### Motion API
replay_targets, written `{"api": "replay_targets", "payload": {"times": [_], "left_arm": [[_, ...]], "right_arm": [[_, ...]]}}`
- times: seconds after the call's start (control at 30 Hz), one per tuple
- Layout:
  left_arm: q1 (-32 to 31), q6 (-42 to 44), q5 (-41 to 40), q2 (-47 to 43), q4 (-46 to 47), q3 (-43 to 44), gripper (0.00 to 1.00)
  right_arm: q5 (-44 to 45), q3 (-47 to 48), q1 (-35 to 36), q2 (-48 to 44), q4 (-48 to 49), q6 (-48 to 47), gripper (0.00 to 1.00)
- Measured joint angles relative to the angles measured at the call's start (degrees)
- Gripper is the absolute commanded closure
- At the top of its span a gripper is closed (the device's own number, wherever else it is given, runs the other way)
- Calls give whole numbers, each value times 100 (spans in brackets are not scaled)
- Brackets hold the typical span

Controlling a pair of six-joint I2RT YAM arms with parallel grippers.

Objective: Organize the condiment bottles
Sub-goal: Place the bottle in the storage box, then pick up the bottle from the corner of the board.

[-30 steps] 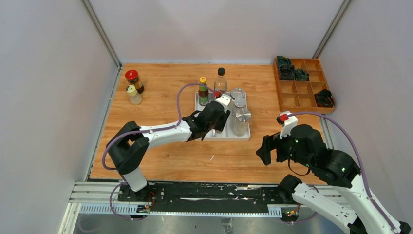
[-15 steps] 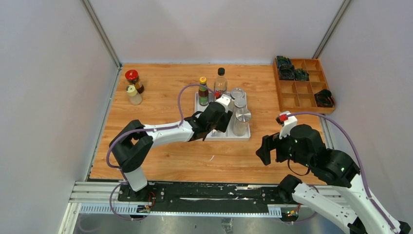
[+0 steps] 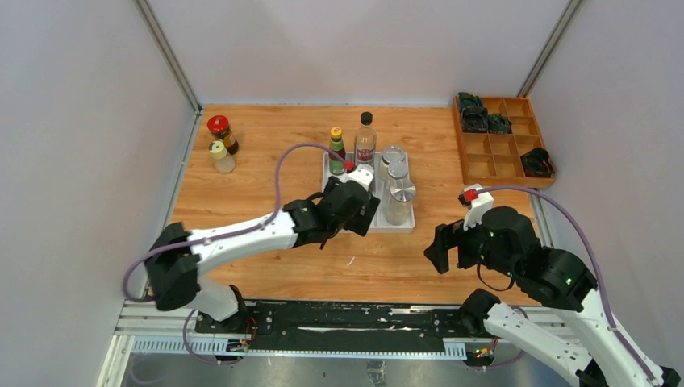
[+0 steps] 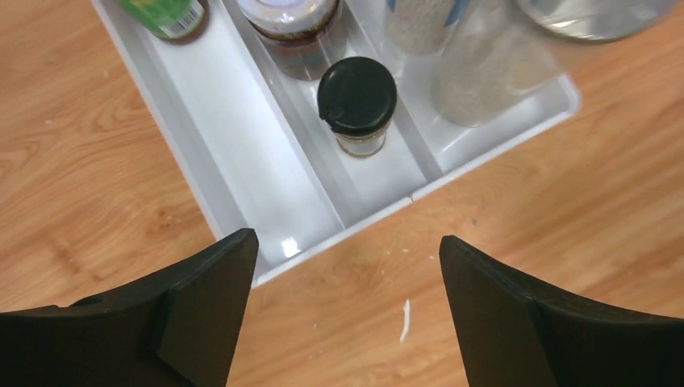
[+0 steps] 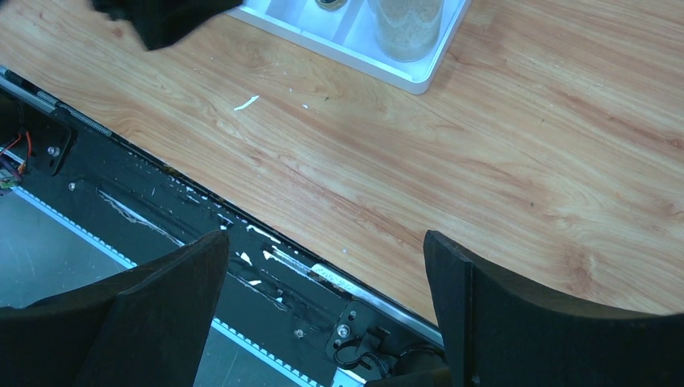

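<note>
**Left fingers (image 4: 202, 314) spread wide and empty over the near rim of a white tray (image 4: 242, 185), with a black-capped shaker (image 4: 357, 97) standing free in the middle lane just beyond them.**

Farther back in the tray stand a yellow-capped, green-labelled bottle (image 3: 336, 151), a tall black-capped bottle (image 3: 365, 137) and silver-lidded jars (image 3: 401, 191). A red-lidded jar (image 3: 219, 131) and a pale-capped shaker (image 3: 221, 156) stand close together at the worktop's (image 3: 242, 177) far left corner. The right fingers (image 5: 145, 314), also wide and holding nothing, hang over the worktop's near edge.
</note>
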Motion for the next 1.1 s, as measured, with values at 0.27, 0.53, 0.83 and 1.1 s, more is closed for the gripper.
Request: {"api": "replay_targets", "payload": {"times": [0.27,0.53,0.83,1.1], "left_arm": [[1322,-35,-527,-1578,-612,354,0],[3471,330,-1019,302,-616,1827,0],[4441,656,-1731,2223,-369,3261,0],[4463,765,-2739,2653,109,3526,0]], "right_arm": [[-63,-33,0,0,72,-2,4],[-142,-35,0,-13,83,-2,4],[-149,-35,0,44,83,-4,4],[-173,-87,0,374,219,-11,4]]}}
